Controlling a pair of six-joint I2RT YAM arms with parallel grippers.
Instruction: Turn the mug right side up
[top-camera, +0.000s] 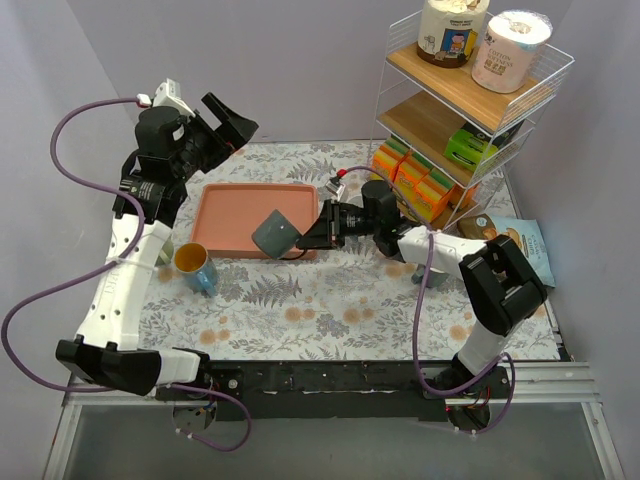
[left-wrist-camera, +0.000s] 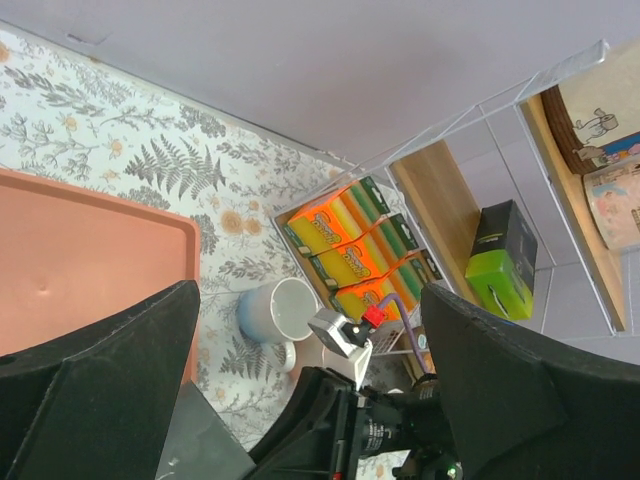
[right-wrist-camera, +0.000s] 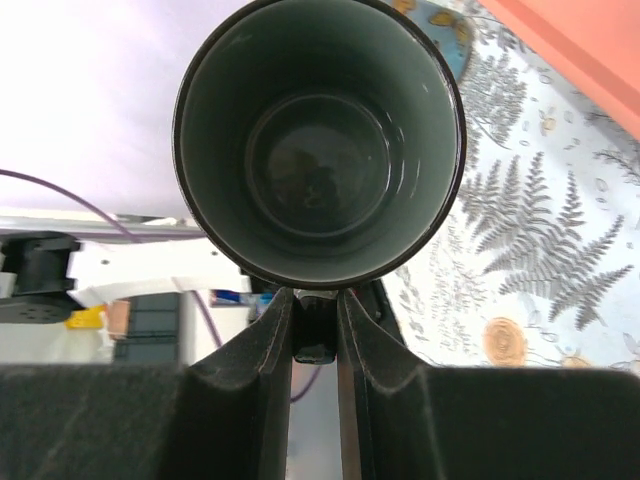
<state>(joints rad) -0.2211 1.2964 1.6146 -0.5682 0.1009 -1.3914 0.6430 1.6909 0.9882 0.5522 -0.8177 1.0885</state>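
Dark grey mug (top-camera: 274, 235): held off the surface at the 5 o'clock corner of the orange tray (top-camera: 235, 205). It lies on its side, mouth facing 3 o'clock toward the wrist. Right gripper (top-camera: 305, 238): clamped on what appears to be the handle. Left gripper (top-camera: 228, 122): jaws wide apart, holding nothing, raised at 11 o'clock of the mug. Assessment: the turning step is in hand, incomplete. The next move calls for a wrist roll bringing the mouth upward, then a level set-down before release.
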